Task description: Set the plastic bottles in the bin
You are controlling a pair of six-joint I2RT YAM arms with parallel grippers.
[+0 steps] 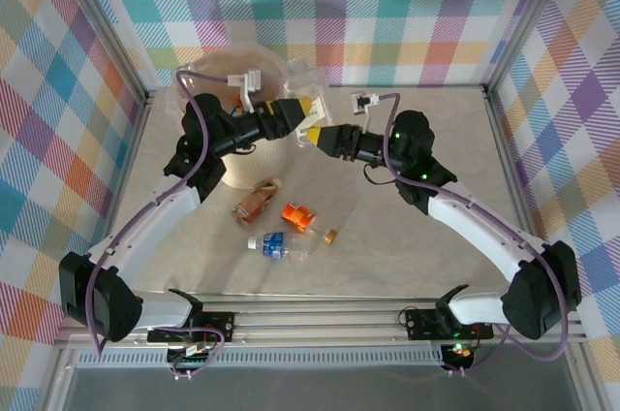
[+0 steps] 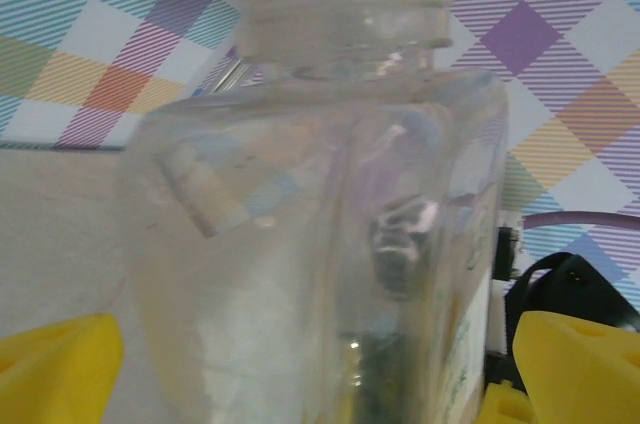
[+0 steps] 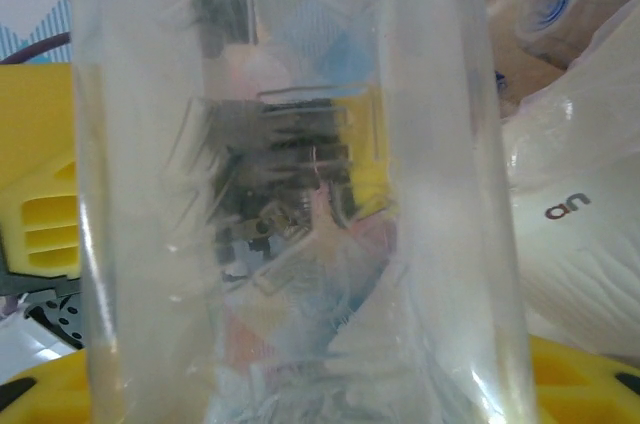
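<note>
Table, near side: three loose bottles, namely blue-label bottle [image 1: 275, 244], orange bottle [image 1: 298, 216] and crushed brown bottle [image 1: 256, 202]; small gold cap [image 1: 330, 236] on the orange one. Beyond, both arms meet at the bin [image 1: 242, 171], right of its rim. There the right gripper [image 1: 308, 137] is clamped on a clear bottle [image 2: 320, 224]: squarish, see-through, pale cap, glare and dents on the wall. The left gripper [image 1: 306, 107] is spread wide, yellow fingers [image 2: 60, 364] flanking that bottle, apart from it. Bin's bag [image 3: 575, 234] sits just behind
</note>
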